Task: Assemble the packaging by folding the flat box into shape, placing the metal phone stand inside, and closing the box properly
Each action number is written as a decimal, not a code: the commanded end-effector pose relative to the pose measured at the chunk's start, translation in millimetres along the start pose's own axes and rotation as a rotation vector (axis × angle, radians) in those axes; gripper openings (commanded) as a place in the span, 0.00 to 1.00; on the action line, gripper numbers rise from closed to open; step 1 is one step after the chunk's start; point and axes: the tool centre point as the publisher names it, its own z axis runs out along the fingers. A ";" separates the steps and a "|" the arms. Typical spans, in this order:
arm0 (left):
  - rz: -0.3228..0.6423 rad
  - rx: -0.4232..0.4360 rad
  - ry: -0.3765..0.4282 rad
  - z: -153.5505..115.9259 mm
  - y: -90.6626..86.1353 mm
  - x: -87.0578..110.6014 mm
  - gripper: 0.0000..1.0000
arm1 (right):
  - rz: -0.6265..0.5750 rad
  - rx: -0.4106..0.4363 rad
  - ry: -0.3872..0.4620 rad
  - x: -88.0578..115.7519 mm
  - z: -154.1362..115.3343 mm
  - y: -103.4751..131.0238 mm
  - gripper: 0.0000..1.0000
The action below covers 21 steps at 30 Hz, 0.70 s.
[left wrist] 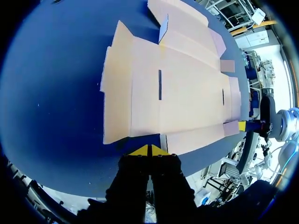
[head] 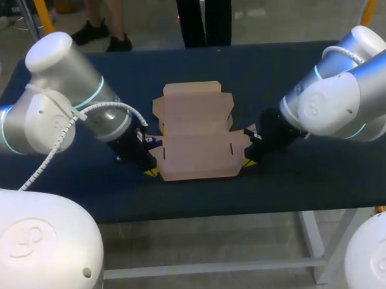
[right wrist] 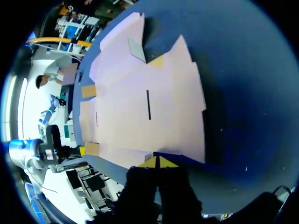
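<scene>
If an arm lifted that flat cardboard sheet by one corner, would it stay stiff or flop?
The flat box looks like thin card, scored with many fold lines and slots, so it would probably bend at the creases rather than stay rigid. It seems light, and lying flat on the table it may slide when pushed.

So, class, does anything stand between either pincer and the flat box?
Nothing visible does. The left pincer and the right pincer each sit at the flat box's near edge, with only bare table beside them.
</scene>
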 end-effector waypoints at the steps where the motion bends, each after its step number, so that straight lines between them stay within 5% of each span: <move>1: 0.003 -0.001 -0.007 -0.6 -0.4 3.3 0.00 | -0.001 0.000 -0.004 1.7 0.5 -0.3 0.00; 21: 0.054 0.002 -0.032 4.9 12.0 22.1 0.00 | -0.034 -0.022 -0.033 15.9 0.5 -14.1 0.00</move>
